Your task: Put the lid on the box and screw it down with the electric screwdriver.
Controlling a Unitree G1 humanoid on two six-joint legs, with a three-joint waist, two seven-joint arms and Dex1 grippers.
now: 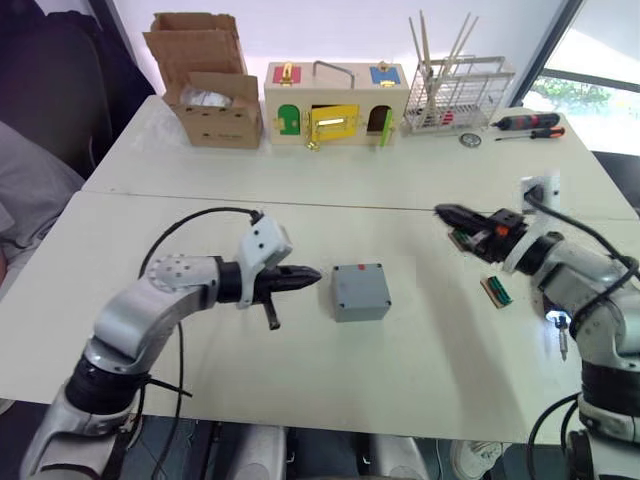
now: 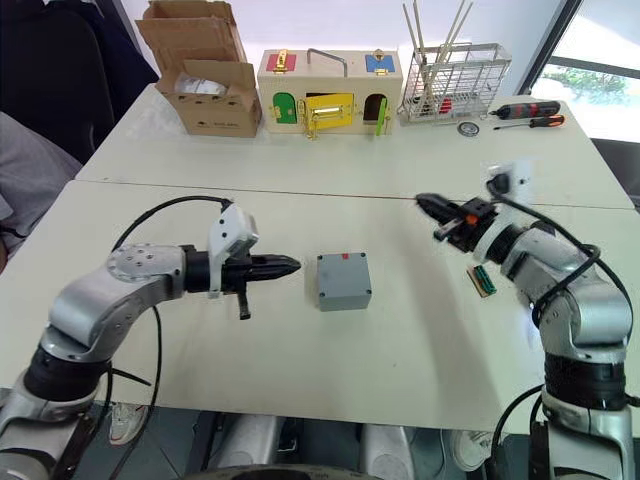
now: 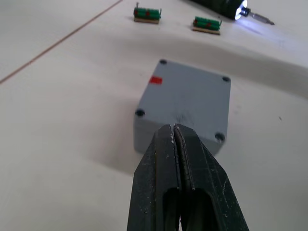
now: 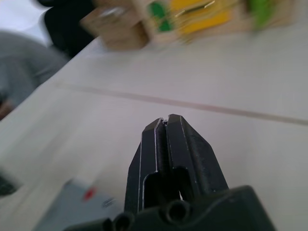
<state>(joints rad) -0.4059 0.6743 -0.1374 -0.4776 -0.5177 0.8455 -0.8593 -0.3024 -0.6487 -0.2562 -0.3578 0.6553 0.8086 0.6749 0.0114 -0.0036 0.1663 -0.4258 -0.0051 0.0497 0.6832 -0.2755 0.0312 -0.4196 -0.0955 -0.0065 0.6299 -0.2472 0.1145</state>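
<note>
Lid sits on box, mid-tabletop. Both hands clenched, right on a small screw: left hand empty, beside box. Electric screwdriver probably heavy, smooth; grip mid-barrel.

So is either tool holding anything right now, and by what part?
A small screw is held, in the right tool's fingertips. The left tool is shut empty, just short of the box; the right tool is shut on the screw above the table.

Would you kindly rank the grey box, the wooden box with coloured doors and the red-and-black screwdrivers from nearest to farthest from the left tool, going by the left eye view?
1. Grey box, just off the left tool tip.
2. Wooden box with coloured doors, at the far edge, middle.
3. Red-and-black screwdrivers, far right corner.
</note>
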